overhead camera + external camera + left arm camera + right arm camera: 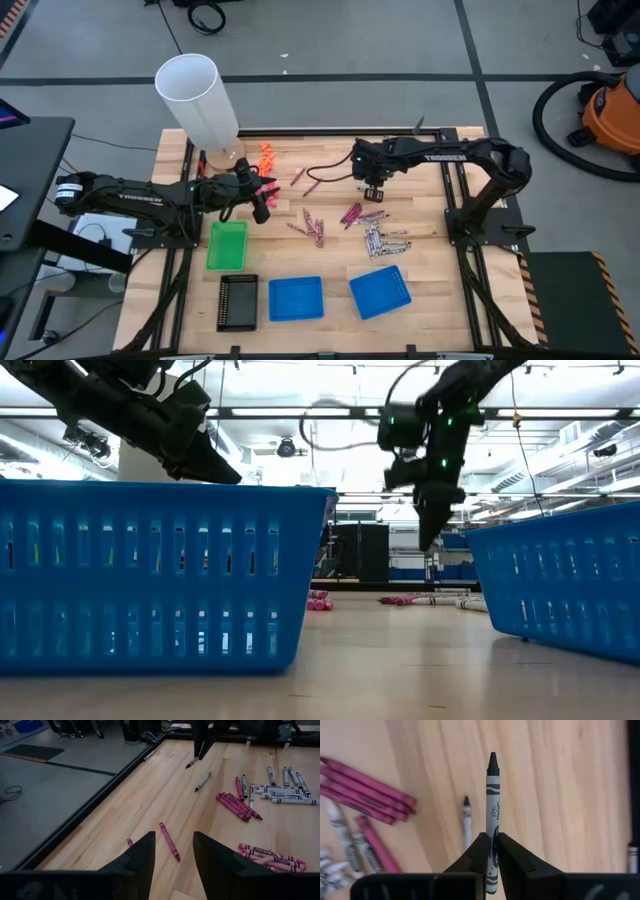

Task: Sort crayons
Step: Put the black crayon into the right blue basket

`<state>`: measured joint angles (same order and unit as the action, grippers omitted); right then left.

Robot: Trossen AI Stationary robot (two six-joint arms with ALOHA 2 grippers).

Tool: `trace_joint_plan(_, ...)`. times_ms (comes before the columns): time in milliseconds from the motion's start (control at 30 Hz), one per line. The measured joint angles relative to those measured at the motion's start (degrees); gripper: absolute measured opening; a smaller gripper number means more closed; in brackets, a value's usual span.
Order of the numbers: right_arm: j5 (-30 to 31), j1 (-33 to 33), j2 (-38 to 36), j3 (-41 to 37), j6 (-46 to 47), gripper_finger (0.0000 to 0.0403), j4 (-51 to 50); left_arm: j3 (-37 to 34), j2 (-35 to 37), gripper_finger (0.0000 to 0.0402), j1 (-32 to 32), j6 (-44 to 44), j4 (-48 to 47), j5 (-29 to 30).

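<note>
My right gripper point(373, 192) is above the table's far middle, shut on a silvery grey crayon with a black tip point(492, 795); it also shows in the low view point(430, 530). Maroon crayons point(352, 215), a heap of grey crayons point(386, 241) and brownish-red crayons point(313, 229) lie flat on the wood. My left gripper point(262, 197) hovers at the left, open and empty point(172, 852), with maroon crayons on the wood ahead of it. My right gripper pinches the grey crayon's wrapped back half point(493, 831) between its two fingers point(481, 851). The crayon lies roughly level across the fingers, its black tip point(493, 764) sticking out forward. It seems lifted clear of the wood.
A green tray point(227, 245), a black tray point(238, 301) and two blue trays point(296, 298) point(381, 292) stand along the near side. A white tube point(198, 95) and orange pieces point(266, 155) are at the far left. A black cable point(325, 165) hangs in a loop from my right arm, above the wood.
</note>
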<state>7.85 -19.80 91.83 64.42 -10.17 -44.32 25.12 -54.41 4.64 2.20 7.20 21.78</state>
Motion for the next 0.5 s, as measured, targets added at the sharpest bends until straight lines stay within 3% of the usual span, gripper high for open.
trace_joint_plan(500, -1.5, 17.4, -10.5, 0.1, 16.7, 0.0039, 0.2, 0.0, 0.0, 0.0142, 0.0, 0.0, 2.2, 0.0)
